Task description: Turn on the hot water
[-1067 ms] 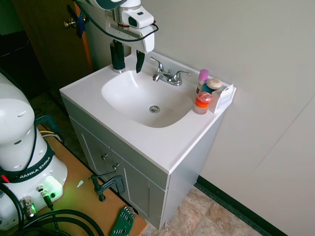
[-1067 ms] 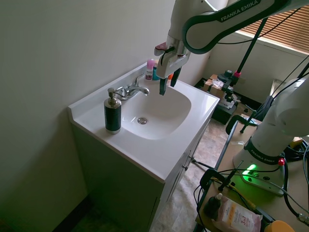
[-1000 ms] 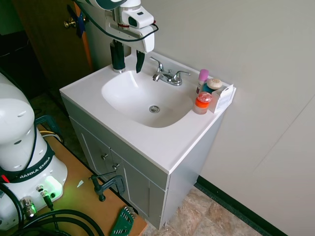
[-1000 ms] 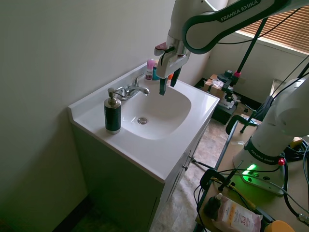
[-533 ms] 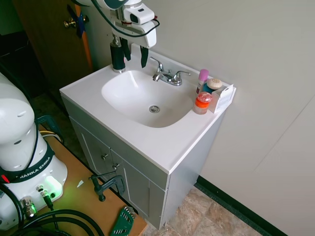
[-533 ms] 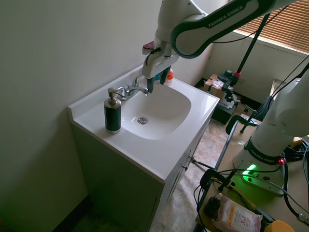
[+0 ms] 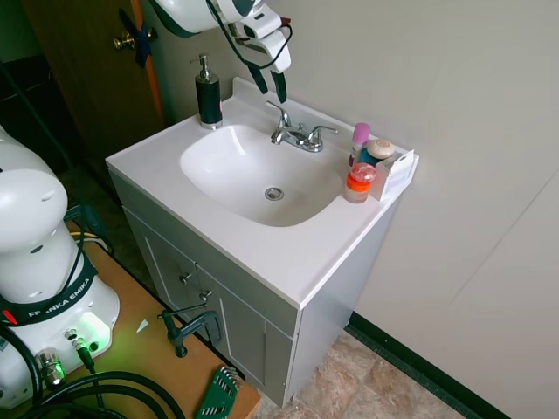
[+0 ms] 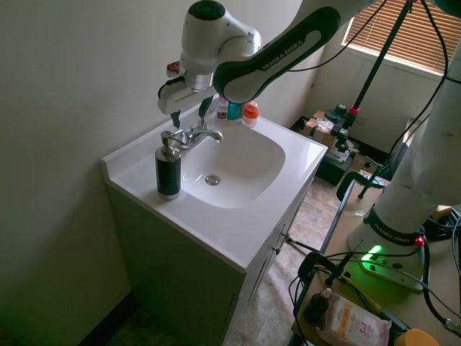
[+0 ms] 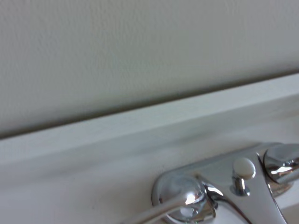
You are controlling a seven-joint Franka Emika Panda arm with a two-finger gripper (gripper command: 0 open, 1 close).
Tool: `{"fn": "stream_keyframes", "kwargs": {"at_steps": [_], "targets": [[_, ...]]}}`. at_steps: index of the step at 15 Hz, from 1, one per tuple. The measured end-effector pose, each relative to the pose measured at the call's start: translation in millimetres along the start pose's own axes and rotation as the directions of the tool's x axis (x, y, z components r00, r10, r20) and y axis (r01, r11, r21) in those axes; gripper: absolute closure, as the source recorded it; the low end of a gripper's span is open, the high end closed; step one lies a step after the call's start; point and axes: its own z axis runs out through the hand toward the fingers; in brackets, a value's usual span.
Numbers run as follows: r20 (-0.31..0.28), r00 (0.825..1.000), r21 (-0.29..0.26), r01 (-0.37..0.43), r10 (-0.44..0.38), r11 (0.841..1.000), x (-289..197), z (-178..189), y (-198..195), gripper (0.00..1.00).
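Observation:
A chrome two-handle faucet (image 7: 295, 134) stands at the back of the white sink (image 7: 218, 188), also seen in the second exterior view as the faucet (image 8: 196, 134). Its left lever handle (image 7: 277, 112) points up and out to the left. My gripper (image 7: 271, 92) hangs open just above that handle, close to the wall, with nothing between its fingers. From the other side the gripper (image 8: 189, 114) sits over the faucet's wall end. The wrist view shows both handle bases (image 9: 183, 197), the small lift-rod knob (image 9: 244, 168) and the backsplash behind them.
A black soap dispenser (image 7: 208, 92) stands at the sink's back left corner. Several toiletry bottles (image 7: 364, 164) crowd the back right corner. The wall rises directly behind the faucet. A wooden door (image 7: 96, 61) is left of the vanity.
My gripper has moved from above the basin beside the soap dispenser, toward the wall, to a spot over the faucet's left handle. It stayed open throughout.

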Motion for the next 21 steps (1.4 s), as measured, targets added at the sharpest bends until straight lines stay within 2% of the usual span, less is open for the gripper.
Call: {"fn": "stream_keyframes", "kwargs": {"at_steps": [3, 10, 15, 19, 21], "targets": [[-0.028, 1.000, 0.015, -0.012, 0.012, 1.000, 1.7, 8.8, -8.1, 0.00], [-0.014, 1.000, -0.005, -0.026, 0.026, 1.000, -7.4, 47.4, -0.8, 0.00], [-0.002, 0.998, -0.013, -0.070, 0.070, 0.997, 10.9, 60.1, 50.9, 0.00], [0.024, 0.996, -0.051, -0.089, 0.090, 0.995, 2.4, 57.0, 108.4, 0.00], [0.054, 0.990, -0.065, -0.125, 0.129, 0.990, 2.0, 54.7, 137.0, 0.00]]}}
